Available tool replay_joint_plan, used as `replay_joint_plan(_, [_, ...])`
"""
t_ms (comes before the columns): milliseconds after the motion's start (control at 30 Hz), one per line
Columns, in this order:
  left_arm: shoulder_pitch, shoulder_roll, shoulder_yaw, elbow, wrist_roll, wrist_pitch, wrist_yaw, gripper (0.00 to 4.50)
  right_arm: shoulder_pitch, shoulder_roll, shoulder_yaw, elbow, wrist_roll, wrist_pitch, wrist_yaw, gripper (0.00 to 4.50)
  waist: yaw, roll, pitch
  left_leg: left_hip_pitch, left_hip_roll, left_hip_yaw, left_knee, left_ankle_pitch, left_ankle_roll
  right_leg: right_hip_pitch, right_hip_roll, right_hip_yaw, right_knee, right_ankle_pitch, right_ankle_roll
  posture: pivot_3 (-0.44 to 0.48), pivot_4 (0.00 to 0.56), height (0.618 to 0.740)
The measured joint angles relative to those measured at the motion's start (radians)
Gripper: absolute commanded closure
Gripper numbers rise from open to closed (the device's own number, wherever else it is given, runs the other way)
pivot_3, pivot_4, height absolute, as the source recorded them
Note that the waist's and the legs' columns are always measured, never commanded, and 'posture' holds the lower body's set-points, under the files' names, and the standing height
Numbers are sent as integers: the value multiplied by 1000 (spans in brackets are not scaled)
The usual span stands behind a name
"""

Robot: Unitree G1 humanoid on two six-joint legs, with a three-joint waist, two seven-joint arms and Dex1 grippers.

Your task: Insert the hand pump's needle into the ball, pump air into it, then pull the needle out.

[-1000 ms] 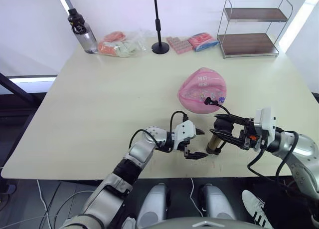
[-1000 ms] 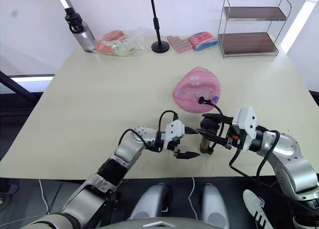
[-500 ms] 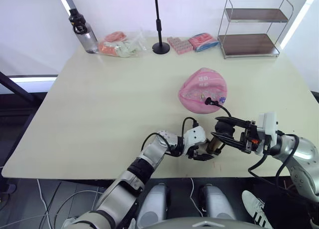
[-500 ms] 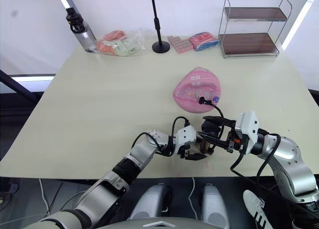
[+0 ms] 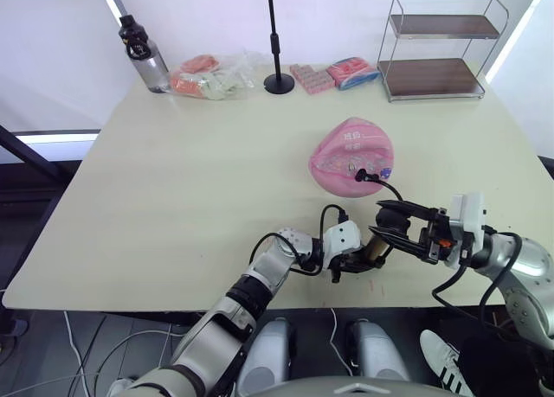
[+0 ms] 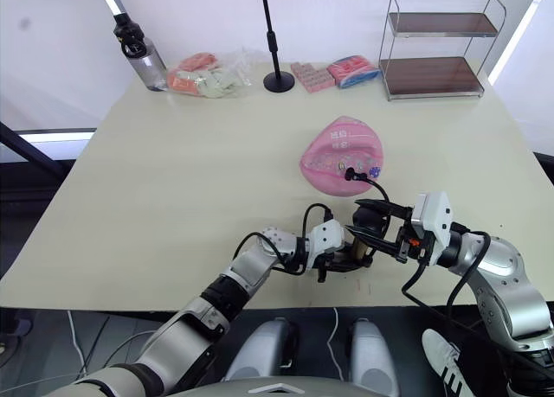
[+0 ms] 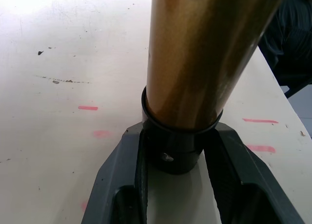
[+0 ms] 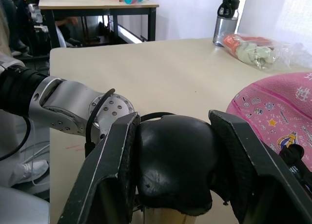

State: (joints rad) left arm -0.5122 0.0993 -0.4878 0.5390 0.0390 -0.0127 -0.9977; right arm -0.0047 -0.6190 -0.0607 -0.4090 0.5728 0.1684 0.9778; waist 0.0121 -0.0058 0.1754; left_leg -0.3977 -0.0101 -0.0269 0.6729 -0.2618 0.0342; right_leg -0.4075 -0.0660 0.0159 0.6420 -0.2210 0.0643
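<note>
The hand pump [image 5: 374, 249], a bronze cylinder, stands upright near the table's front edge. My right gripper [image 5: 387, 223] is shut on its black handle [image 8: 174, 161] at the top. My left gripper [image 5: 355, 261] reaches in from the left, and its fingers [image 7: 126, 177] are closed against the pump's black bottom cap [image 7: 176, 153]. A thin black hose [image 5: 389, 188] runs from the pump to the pink, partly deflated ball [image 5: 349, 153]. The needle's black fitting [image 5: 360, 176] sits against the ball's near side; the pin itself is hidden.
Along the table's far edge are a water bottle [image 5: 144, 53], a plastic bag of items [image 5: 212, 75], a black stand pole [image 5: 276, 42], pink packets [image 5: 331, 73] and a wire shelf [image 5: 435, 47]. The pump stands close to the table's front edge [image 5: 286, 304].
My left gripper has moved right to the foot of the pump, and its wide-open fingers have closed around the bottom cap. The right gripper has kept its hold on the handle.
</note>
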Motion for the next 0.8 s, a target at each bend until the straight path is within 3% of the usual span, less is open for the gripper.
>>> replay_joint_plan(367, [-23,-42,6,72,17,-40,24,3357,-88,-103,-142,-11,228,204,-18,2744,2,0,0,0,0,0,1,0,0,0,0,0,0,0,0,0,150,740])
replay_joint_plan(633, [-45,-70,8,141,26,-80,47,3359,-218,-265,-311,-28,511,444,-86,2744,3,-1,0,-1,1,-1,2,0,0,1,-2,-1,0,0,0,0,150,740])
replay_joint_plan(800, [-65,-79,10,180,30,-106,49,3359,-326,-330,-344,-24,616,548,-171,2744,2,-1,0,-1,1,-1,2,0,0,2,-3,-1,0,0,0,0,150,740])
